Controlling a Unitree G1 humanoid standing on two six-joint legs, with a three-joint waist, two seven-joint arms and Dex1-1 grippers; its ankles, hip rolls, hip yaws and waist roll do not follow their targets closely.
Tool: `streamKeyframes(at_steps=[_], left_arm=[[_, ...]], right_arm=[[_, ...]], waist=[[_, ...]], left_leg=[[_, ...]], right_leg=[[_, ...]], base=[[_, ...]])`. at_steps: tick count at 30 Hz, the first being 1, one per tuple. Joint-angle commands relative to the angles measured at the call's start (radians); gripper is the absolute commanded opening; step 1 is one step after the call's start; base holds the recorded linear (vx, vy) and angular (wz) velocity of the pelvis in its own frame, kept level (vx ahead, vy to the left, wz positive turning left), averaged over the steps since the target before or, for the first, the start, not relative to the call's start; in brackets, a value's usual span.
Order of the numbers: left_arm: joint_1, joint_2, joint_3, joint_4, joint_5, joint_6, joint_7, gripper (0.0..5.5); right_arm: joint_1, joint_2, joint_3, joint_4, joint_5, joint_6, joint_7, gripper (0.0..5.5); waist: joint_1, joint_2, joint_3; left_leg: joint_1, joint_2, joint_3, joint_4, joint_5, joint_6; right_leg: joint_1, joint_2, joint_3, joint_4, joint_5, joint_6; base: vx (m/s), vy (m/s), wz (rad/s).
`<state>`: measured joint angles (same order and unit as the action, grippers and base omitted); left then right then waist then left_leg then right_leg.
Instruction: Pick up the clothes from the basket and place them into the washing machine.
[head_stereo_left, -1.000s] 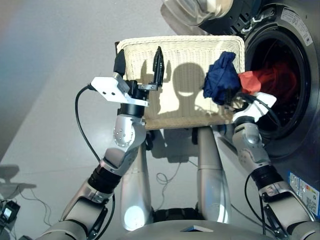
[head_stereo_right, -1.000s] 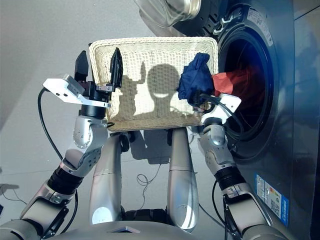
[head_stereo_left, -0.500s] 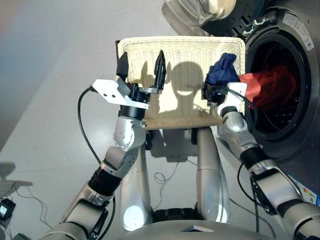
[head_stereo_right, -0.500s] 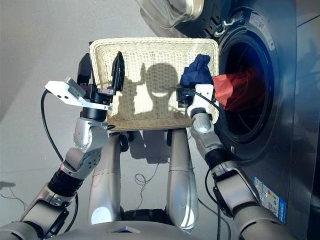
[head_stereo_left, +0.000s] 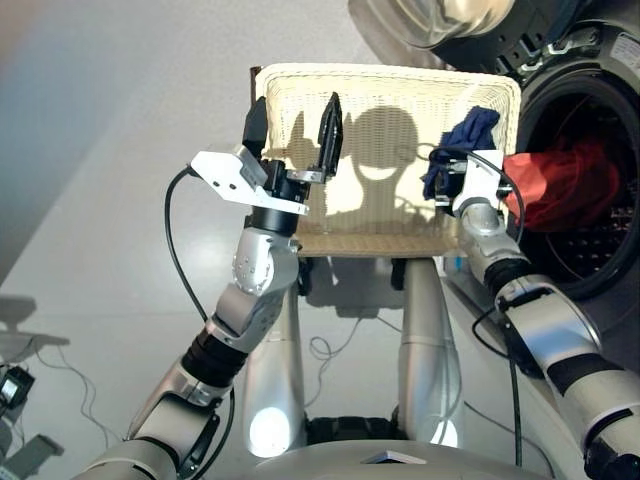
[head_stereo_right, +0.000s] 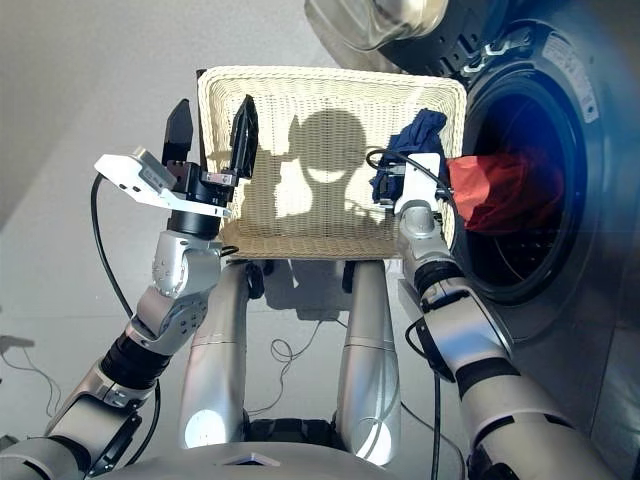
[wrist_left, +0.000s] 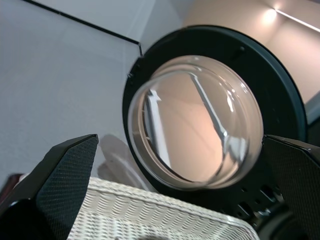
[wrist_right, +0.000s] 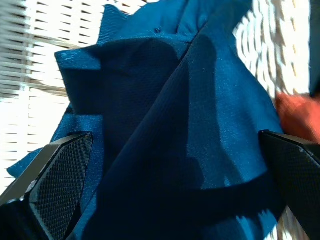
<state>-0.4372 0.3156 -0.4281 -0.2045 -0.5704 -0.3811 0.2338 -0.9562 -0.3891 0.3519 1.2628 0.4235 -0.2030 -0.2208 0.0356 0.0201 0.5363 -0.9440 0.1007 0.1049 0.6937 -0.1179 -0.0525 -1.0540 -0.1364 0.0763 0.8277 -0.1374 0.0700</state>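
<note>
Resting at the right end of the basket (head_stereo_left: 300, 85), close against its right rim, the navy garment (head_stereo_left: 462, 140) is bunched up with its top standing about level with the rim. The right gripper (wrist_right: 160, 165) is right at this cloth: in its wrist view both fingers (wrist_right: 47, 180) are spread wide apart with the navy cloth filling the space between them, not pinched. Just beyond the basket's right rim lies the round mouth of the washing machine (head_stereo_right: 560, 120), and the red-orange garment (head_stereo_left: 555, 180) sits in the drum opening near that rim; a sliver of it shows past the navy cloth in the right wrist view. The machine's door (wrist_left: 195, 135) is swung open behind the basket's far edge, its glass bowl facing out. The left gripper (head_stereo_left: 295, 135) is raised over the basket's left part, fingers (head_stereo_left: 330, 125) pointing upward and held wide apart with nothing between them; one finger stands over the left rim, the other over the woven floor. The middle of the basket's floor is bare wicker. Grey floor (head_stereo_left: 100, 200) spreads to the left of the basket.
</note>
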Motion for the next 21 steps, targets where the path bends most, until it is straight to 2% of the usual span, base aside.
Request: streamKeyframes(at_steps=[1,11,16,17,18,21], left_arm=[[-0.006,0.004,-0.004,-0.155,0.035,-0.028,-0.018,5.5],[-0.016,0.021,-0.002,-0.171,0.035,-0.02,-0.012,5.5],[-0.019,0.027,-0.006,-0.169,0.034,-0.015,-0.007,5.5],[-0.02,0.029,-0.006,-0.168,0.034,-0.015,-0.005,5.5],[-0.02,0.029,-0.005,-0.168,0.034,-0.014,-0.003,5.5],[-0.02,0.032,-0.002,-0.173,0.031,-0.014,0.001,5.5]], right_arm=[[-0.034,-0.048,0.02,0.009,-0.035,-0.002,-0.013,5.5],[-0.073,-0.055,0.027,0.038,-0.023,0.012,0.0,5.5],[-0.085,-0.051,0.022,0.054,-0.002,0.017,0.007,5.5],[-0.086,-0.048,0.02,0.056,0.006,0.018,0.01,3.97],[-0.087,-0.047,0.018,0.058,0.011,0.019,0.011,0.11],[-0.089,-0.048,0.016,0.061,0.019,0.019,0.014,0.0]], waist=[[0.01,0.065,-0.016],[0.016,0.062,-0.016],[0.015,0.063,-0.016],[0.015,0.063,-0.016],[0.015,0.063,-0.016],[0.016,0.062,-0.016]], left_leg=[[-0.029,0.022,-0.025,0.086,-0.049,-0.025],[-0.113,0.033,-0.036,0.169,-0.071,-0.029],[-0.141,0.03,-0.042,0.189,-0.075,-0.028],[-0.145,0.03,-0.041,0.192,-0.076,-0.027],[-0.146,0.031,-0.041,0.193,-0.076,-0.027],[-0.149,0.032,-0.042,0.194,-0.076,-0.026]], right_leg=[[0.014,-0.017,-0.015,-0.035,0.023,0.046],[-0.069,-0.011,-0.025,0.05,-0.009,0.047],[-0.098,-0.016,-0.031,0.077,-0.015,0.049],[-0.101,-0.017,-0.033,0.079,-0.015,0.049],[-0.104,-0.018,-0.034,0.081,-0.015,0.049],[-0.108,-0.018,-0.036,0.085,-0.017,0.048]], base=[[0.0,0.0,0.0],[0.0,0.0,0.0],[0.0,0.0,0.0],[0.0,0.0,0.0],[0.0,0.0,0.0],[0.0,0.0,0.0]])
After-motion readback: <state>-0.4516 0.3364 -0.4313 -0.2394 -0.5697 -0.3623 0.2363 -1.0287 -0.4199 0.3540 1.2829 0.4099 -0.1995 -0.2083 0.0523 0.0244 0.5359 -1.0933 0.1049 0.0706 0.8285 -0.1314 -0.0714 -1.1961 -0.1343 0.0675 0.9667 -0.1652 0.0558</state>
